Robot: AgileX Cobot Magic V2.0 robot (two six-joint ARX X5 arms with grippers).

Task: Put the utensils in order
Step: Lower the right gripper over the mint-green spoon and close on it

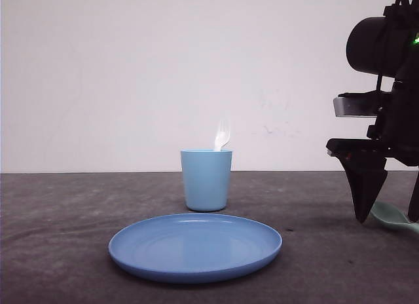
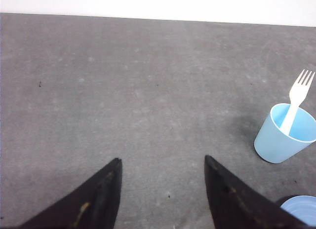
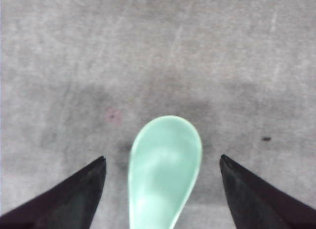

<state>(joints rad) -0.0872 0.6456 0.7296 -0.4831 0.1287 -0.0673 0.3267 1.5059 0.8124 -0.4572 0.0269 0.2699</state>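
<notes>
1. One small white plastic fork (image 1: 222,135) already stands in the light blue plastic cup (image 1: 206,180) behind the round blue plate (image 1: 195,246); right claw (image 1: 386,215) low at the tabletop's (image 1: 59,238) right edge.
2. Left claw (image 2: 163,189) spread, empty, over bare tabletop.
3. Small mint-green plastic spoon (image 3: 164,170) lies between the spread right fingers (image 3: 74,199), ungripped. Step: grasping the spoon; next needs closing, lifting, carrying to cup.

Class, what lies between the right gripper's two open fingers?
In the right wrist view, the mint-green plastic spoon lies on the grey table between the right gripper fingers.
</notes>
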